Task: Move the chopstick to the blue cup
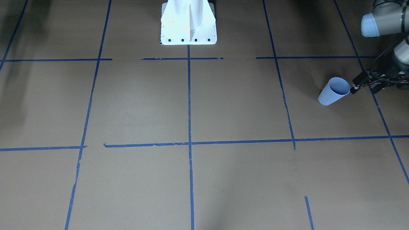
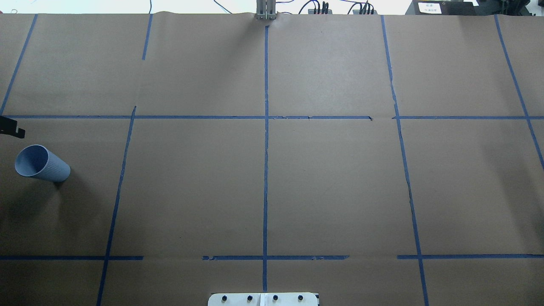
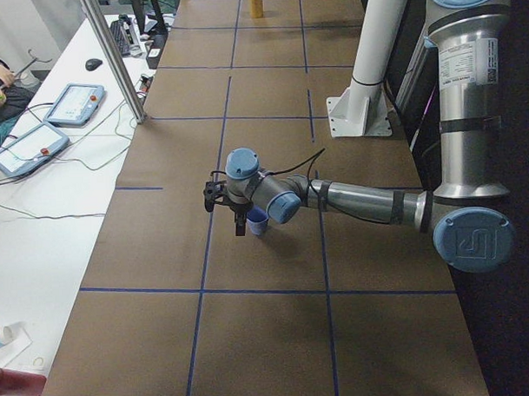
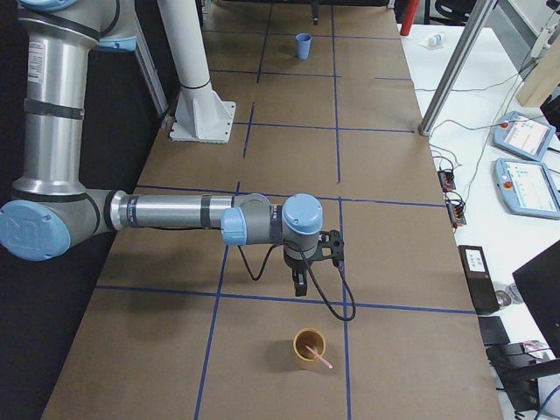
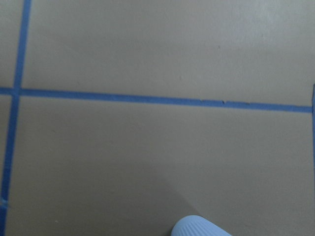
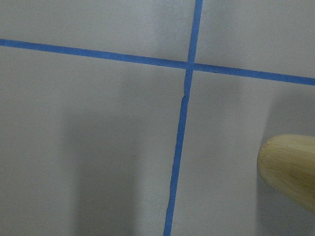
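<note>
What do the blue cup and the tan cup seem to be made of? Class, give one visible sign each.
Blue cup: probably plastic, matte, with fine vertical ribs on its wall. Tan cup: likely wood or bamboo, matte; the right wrist view shows pale streaky grain.

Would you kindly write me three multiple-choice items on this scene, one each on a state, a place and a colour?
1. How does the blue cup stand? A upright and empty; B on its side; C upside down.
2. Of the blue cup and the brown cup, which holds the chopstick? A blue; B brown; C neither.
3. What colour is the chopstick? A pink; B black; C green.
Key: 1 A, its open mouth faces up and shows nothing inside. 2 B, the exterior right view shows it leaning in the brown cup. 3 A, its shaft is pink.
</note>
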